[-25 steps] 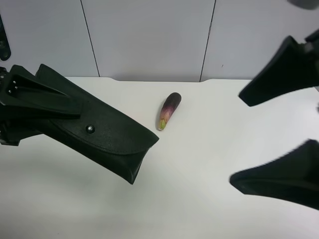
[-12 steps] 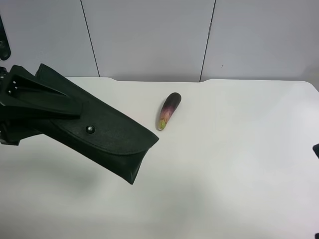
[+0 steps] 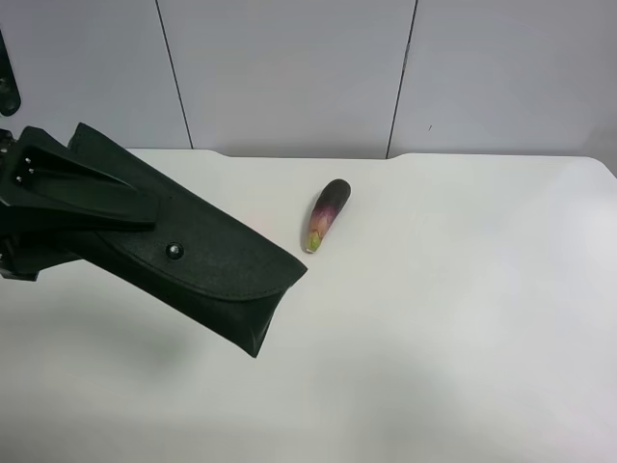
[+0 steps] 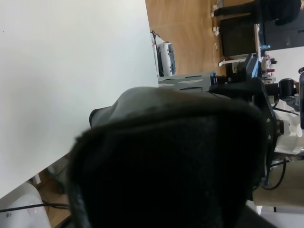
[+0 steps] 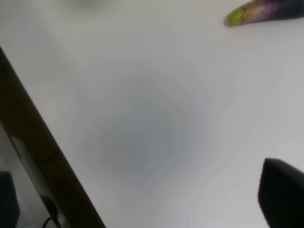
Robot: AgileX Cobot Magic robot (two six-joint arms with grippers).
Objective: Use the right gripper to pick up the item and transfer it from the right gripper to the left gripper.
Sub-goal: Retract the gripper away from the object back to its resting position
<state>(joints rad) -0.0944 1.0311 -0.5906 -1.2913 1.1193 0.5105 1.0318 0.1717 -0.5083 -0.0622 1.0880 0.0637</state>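
Observation:
The item, a flat black soft case [image 3: 212,270] with a snap flap, hangs above the white table at the exterior high view's left. The left gripper [image 3: 145,212], blocky and black with small silver screws, is shut on its upper end. In the left wrist view the case [image 4: 166,166] fills the lower middle of the picture and hides the fingers. The right gripper [image 5: 142,190] is out of the exterior high view. Its wrist view shows one black fingertip [image 5: 282,190] far from a dark shape at the opposite edge, with nothing between them, above the bare table.
A purple eggplant toy [image 3: 326,214] lies near the table's middle, and its green tip shows in the right wrist view [image 5: 266,10]. The white table [image 3: 463,309] ends at grey wall panels behind. The right wrist view shows the table's edge [image 5: 42,156].
The right gripper's open black jaws, large at the exterior high view's right a second ago, have drawn out of that view. The left gripper and the case have not moved.

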